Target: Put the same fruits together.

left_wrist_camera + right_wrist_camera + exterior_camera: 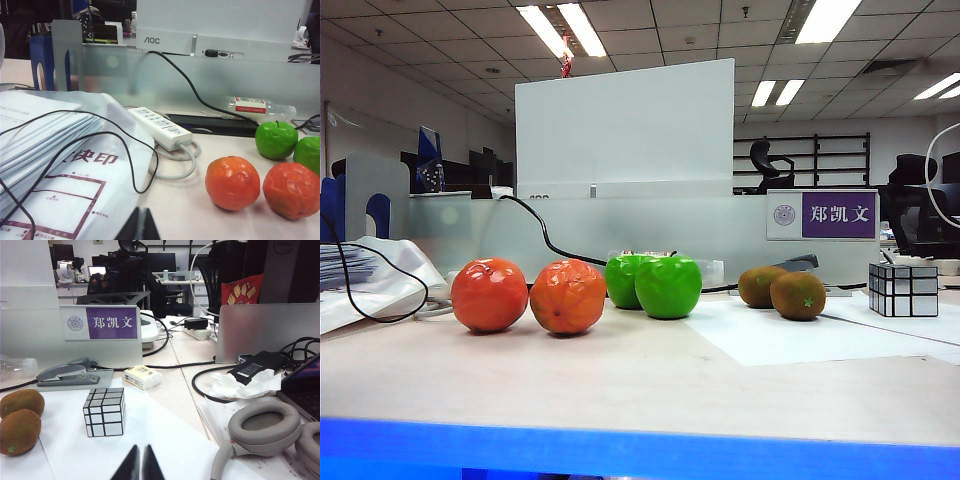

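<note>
- You see the orange fruits (528, 294), green apples (654, 283) and kiwis (783, 291) already paired on the table (650, 385).
- Your left gripper (140, 225) and right gripper (139, 464) are both closed and hold nothing.

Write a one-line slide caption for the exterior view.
Two orange fruits, two green apples and two kiwis paired on the table.

A mirror cube (104, 411) sits on white paper (125, 450); stapler (67, 374) behind, headphones (262, 427) right, power strip (160, 128) far left.
</note>
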### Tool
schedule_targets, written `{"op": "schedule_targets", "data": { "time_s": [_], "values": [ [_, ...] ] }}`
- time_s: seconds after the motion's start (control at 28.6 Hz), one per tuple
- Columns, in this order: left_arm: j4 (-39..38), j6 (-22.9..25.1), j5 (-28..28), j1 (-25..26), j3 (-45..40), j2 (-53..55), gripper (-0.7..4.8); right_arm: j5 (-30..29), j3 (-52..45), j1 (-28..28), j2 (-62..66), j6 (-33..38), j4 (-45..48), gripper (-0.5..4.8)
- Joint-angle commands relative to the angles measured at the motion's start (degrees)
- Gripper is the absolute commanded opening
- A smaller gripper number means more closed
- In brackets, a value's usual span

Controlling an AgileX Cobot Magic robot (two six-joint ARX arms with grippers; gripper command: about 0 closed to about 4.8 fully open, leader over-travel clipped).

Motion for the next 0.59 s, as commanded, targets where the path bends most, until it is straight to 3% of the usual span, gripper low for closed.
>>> {"op": "schedule_targets", "data": {
  "time_s": [0.03, 0.52, 0.56, 0.59],
  "values": [
    [0.72, 0.24, 0.2, 0.11, 0.09, -0.07, -0.05, -0.07, 0.26, 0.0, 0.04, -0.02, 0.72, 0.22],
    [0.87, 0.24, 0.17, 0.11, 0.09, -0.07, -0.05, -0.11, 0.26, 0.0, 0.04, 0.76, 0.81, 0.22],
    [1.18, 0.55, 0.15, 0.09, 0.09, -0.07, -0.05, -0.13, 0.26, 0.02, 0.04, 0.83, 0.79, 0.22],
    [1.81, 3.8, 0.09, 0.09, 0.09, -0.07, -0.05, -0.11, 0.26, 0.02, 0.07, 0.79, 0.28, 0.22]
  ]
}}
